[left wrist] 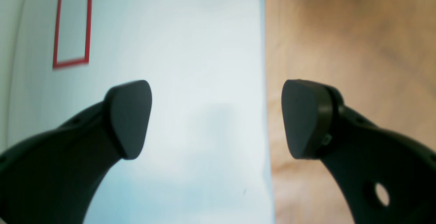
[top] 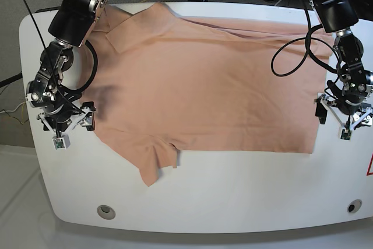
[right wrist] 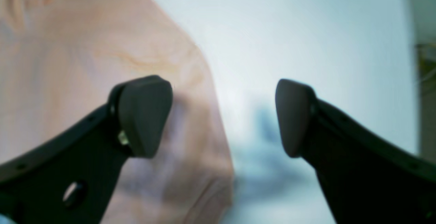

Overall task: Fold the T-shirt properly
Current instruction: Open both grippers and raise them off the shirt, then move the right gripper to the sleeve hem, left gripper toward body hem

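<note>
**Both claws hang empty at the edges of a half-spread shirt**

The white table carries everything here, and most of its top is covered by the T-shirt, a salmon-pink sheet lying flat and broad across the middle, its long straight edge running along the near side and one sleeve poking out toward the front. It looks laid out like this so that a fold can start from a smooth base; from where I stand no fold shows yet, so I judge the task is at an early stage

The two arms stand at opposite ends of the cloth, which suits a two-handed lift of its edges. The right claw, on the left of the overhead view, sits just beside the shirt's edge near that sleeve; its own camera shows one finger over pink fabric and the other over bare table, jaws wide with nothing between them. The left claw hangs just off the shirt's other end, also spread wide and empty, and through its camera white table and pink cloth show side by side

A red-outlined rectangle is marked on the table beyond it
</note>
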Robot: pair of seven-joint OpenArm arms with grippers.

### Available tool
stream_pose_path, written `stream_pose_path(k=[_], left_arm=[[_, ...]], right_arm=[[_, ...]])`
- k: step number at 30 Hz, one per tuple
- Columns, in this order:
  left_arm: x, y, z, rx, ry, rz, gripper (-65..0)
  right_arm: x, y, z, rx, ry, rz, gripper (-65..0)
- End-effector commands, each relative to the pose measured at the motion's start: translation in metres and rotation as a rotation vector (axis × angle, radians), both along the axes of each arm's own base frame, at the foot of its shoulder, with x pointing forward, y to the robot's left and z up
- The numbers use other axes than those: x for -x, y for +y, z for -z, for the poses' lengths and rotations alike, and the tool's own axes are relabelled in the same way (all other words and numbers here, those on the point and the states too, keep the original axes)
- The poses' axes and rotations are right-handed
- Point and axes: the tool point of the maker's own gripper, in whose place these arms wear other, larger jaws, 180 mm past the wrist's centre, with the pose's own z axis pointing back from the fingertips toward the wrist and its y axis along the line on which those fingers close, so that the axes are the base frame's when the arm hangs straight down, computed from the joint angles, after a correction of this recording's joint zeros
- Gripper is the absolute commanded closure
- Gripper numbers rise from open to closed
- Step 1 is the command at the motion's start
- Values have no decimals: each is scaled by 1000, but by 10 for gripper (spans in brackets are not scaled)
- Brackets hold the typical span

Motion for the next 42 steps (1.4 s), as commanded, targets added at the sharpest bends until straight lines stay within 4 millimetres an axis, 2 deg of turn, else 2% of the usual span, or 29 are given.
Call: stream_pose_path(k=[1, 5, 8, 13, 20, 31, 39, 42], left_arm=[[-10, 10, -19, -19, -50, -6, -554], [-14, 2, -17, -29, -39, 26, -554], [-24, -4, -26, -37, -60, 45, -555], [-30, -4, -33, -38, -74, 45, -555], [-30, -4, -34, -39, -76, 45, -555], [-30, -4, -33, -37, -73, 44, -555], [-36, -5, -38, -33, -89, 44, -555], [-36, -5, -36, -29, -85, 42, -555]], right_arm=[[-16, -10, -14, -13, -43, 16, -491], [-19, -8, -4, -45, -14, 19, -491], [-20, -4, 7, -75, 3, 22, -491], [-23, 2, 22, -127, 4, 28, -491], [-16, 1, 45, -173, 32, 46, -490], [-13, 6, 52, -185, 46, 43, -489], [-10, 46, 63, -163, 96, -61, -489], [-12, 60, 59, -160, 76, -73, -489]])
